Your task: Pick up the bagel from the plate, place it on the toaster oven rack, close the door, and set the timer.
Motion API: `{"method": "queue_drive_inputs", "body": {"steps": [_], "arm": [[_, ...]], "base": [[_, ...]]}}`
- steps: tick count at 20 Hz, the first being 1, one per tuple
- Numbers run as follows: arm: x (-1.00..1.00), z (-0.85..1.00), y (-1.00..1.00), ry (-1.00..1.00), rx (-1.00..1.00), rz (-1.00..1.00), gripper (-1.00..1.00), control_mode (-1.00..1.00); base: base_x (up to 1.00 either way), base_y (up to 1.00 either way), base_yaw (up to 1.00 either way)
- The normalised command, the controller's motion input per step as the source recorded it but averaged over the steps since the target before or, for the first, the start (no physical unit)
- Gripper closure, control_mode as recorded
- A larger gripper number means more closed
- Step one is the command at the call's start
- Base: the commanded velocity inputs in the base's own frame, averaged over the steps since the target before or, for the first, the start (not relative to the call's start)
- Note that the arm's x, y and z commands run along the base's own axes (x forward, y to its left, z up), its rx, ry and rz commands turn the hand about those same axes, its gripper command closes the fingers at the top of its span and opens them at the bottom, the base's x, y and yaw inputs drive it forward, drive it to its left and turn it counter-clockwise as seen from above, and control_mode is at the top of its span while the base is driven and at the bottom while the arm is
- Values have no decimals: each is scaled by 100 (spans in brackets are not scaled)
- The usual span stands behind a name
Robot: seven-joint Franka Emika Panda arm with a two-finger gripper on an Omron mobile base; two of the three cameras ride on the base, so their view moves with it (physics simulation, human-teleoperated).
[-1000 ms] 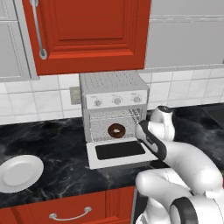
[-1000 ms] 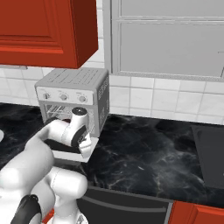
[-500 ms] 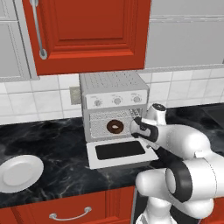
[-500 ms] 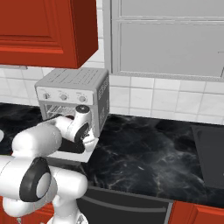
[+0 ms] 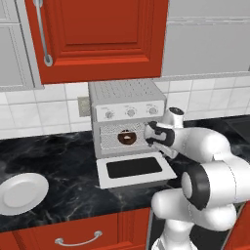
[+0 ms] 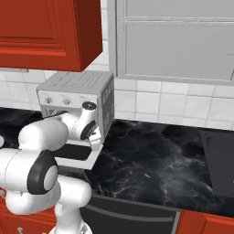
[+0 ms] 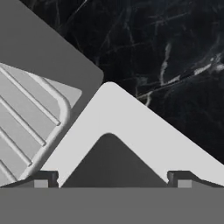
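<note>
Closing: door step in hand; bagel already placed, timer not yet set.
Plate (image 5: 22,194): nearest, on counter (image 5: 58,161) at 8 o'clock in left base view, bare.
Door (image 5: 135,169): lying flat, open, just in front of oven (image 5: 128,117); corner at 6 o'clock in hand view, dark window inside white frame.
Gripper (image 5: 150,136): at door's right edge by cavity mouth; fingers (image 7: 43,179) spread wide, holding nothing.
Rack (image 7: 26,127): silver bars at 9 o'clock in hand view.
Bagel (image 5: 127,138): on rack inside cavity, at 9 o'clock from gripper.
Knobs (image 5: 131,112): above cavity, farthest.
Next, likely: getting under door's front edge, swinging up and shut.
</note>
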Motion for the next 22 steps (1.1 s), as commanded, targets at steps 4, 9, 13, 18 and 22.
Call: {"method": "queue_drive_inputs", "body": {"steps": [4, 9, 13, 18, 22], "arm": [[-100, 54, 5, -7, 0, 9, -100, -100], [-69, 61, 72, 10, -8, 41, -100, -100], [-38, 15, 100, 21, -20, 61, -100, -100], [-56, 0, 93, 17, -26, 63, -100, -100], [-50, -1, 66, 6, -26, 58, -100, -100]], "base": [[0, 0, 0], [0, 0, 0], [0, 0, 0], [0, 0, 0], [0, 0, 0]]}}
